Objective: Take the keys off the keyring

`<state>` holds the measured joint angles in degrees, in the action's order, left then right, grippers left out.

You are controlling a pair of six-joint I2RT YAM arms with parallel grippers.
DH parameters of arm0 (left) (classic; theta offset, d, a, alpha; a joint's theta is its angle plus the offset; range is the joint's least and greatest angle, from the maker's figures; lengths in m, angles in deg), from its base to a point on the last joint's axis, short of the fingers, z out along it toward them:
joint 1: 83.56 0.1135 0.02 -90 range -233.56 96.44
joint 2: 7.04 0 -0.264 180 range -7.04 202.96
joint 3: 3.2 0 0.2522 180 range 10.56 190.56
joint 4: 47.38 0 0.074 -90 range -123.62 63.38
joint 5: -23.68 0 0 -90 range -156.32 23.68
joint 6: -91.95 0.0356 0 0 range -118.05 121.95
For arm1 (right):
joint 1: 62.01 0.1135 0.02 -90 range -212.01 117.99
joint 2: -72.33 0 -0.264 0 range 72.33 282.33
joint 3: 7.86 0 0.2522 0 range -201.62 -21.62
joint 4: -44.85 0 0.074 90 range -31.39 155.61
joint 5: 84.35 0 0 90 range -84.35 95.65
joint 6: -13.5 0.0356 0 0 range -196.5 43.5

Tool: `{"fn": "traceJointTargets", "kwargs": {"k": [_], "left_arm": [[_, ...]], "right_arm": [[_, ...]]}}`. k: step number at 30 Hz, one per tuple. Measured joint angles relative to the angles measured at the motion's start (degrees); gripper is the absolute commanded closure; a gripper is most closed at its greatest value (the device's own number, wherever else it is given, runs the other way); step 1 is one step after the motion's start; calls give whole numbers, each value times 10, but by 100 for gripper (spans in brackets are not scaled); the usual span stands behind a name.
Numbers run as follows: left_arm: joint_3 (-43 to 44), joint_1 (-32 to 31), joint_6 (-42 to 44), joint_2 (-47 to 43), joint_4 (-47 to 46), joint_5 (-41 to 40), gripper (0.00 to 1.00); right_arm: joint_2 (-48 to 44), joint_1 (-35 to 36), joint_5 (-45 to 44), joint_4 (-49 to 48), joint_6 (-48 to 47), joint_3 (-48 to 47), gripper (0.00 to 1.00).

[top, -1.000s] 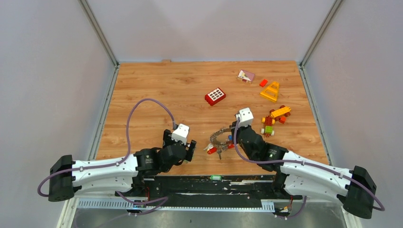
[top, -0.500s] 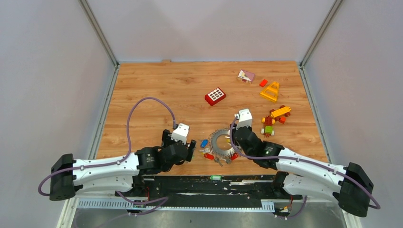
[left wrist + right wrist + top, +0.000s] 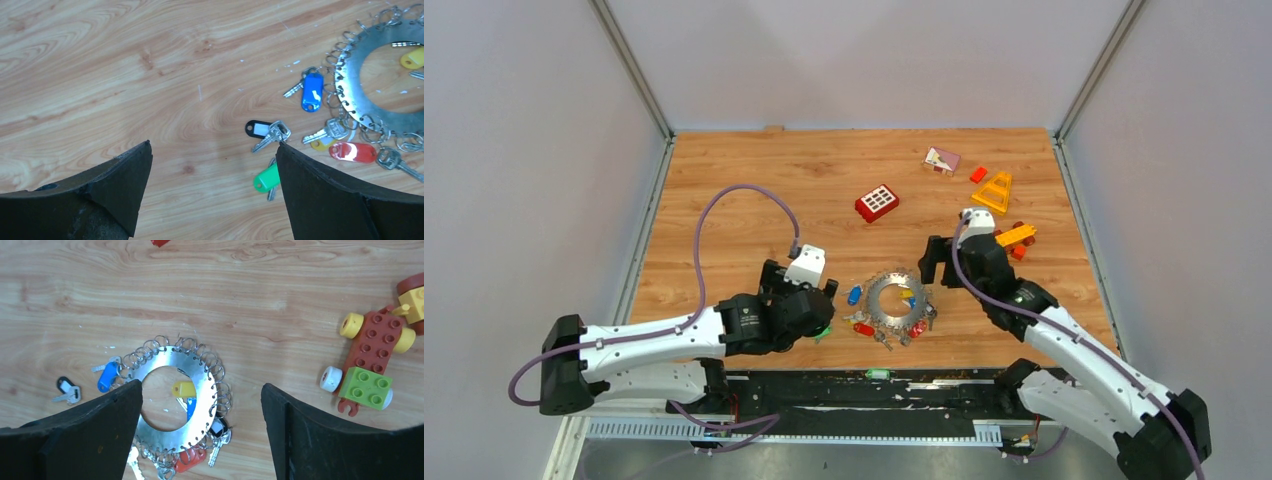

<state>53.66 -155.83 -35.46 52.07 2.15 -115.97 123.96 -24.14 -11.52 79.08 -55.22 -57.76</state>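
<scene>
The keyring [image 3: 892,306] lies flat on the wooden table, a grey metal disc with a wide hole, fringed with small rings and keys [image 3: 220,440]. It also shows in the wrist views, keyring [image 3: 378,107] and keyring [image 3: 167,356]. Two keys lie apart from it at its left, one with a black tag [image 3: 260,130] and one with a green tag [image 3: 265,179]. A blue-tagged key [image 3: 311,95] rests beside the ring's edge. My left gripper [image 3: 804,315] [image 3: 213,145] hangs open just left of these keys. My right gripper [image 3: 954,265] [image 3: 201,385] is open above the ring's right side, holding nothing.
A toy car of bricks [image 3: 999,250] [image 3: 372,367] sits right of my right gripper. Farther back lie a red brick [image 3: 877,202], a yellow triangle piece [image 3: 993,192], a small red brick [image 3: 978,174] and a pink block [image 3: 941,160]. Walls enclose the table.
My right gripper opened, let the keyring down flat on the table, then moved to the right. The left gripper rose a little.
</scene>
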Motion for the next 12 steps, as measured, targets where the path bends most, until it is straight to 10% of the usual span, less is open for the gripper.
{"fn": "traceJointTargets", "kwargs": {"k": [12], "left_arm": [[7, 0, -10, -54, 70, -36, 0]], "right_arm": [[-151, -68, 95, 64, 79, 21, 0]]}}
